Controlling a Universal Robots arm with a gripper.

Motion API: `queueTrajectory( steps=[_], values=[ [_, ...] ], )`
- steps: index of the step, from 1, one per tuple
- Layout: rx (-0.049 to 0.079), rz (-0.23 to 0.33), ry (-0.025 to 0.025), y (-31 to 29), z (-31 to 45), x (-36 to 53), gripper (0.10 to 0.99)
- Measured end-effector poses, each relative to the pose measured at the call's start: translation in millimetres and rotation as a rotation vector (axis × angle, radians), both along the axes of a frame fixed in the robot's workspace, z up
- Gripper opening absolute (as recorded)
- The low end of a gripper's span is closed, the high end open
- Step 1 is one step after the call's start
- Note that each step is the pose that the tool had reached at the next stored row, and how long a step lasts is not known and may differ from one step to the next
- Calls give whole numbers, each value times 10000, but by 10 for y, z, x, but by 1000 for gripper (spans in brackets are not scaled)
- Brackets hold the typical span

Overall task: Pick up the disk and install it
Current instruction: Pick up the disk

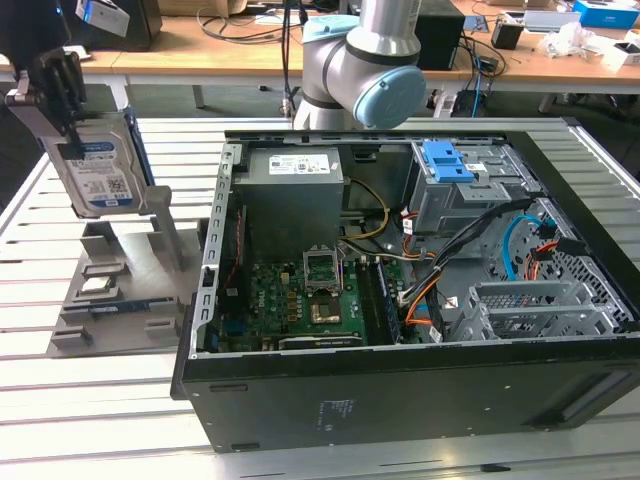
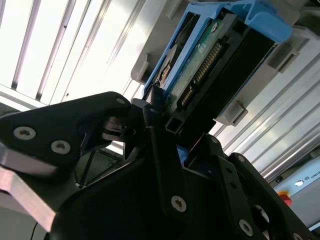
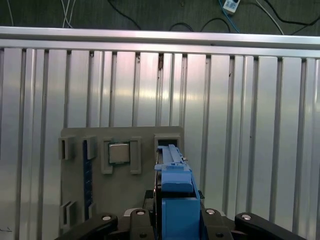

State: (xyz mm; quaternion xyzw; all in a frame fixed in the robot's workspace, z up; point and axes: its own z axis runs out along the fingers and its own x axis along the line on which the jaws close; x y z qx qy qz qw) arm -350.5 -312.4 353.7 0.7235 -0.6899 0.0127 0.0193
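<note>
Pick step in hand, install not yet done; black two-finger gripper (image 1: 68,125) clenched on the top edge of the silver-grey hard disk with blue side rails and a blue-and-white label (image 1: 100,175); disk upright, at the exterior view's left, right over the grey slotted fixture plate (image 1: 110,300); we can't tell if it's clear of the slot; arm reaches out sideways, wrist pointing down; we judge the install needs the rails squared to the bay by the blue caddy (image 1: 448,160) in the open black computer case (image 1: 400,400), well apart.
</note>
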Motion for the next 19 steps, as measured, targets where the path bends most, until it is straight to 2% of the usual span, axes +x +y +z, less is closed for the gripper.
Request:
queueTrajectory(
  steps=[7, 11, 19],
  values=[
    [0, 0, 1, 0, 39, 0, 365],
    [-1, 0, 0, 0, 89, 0, 365],
    [0, 0, 0, 0, 287, 0, 365]
  ],
)
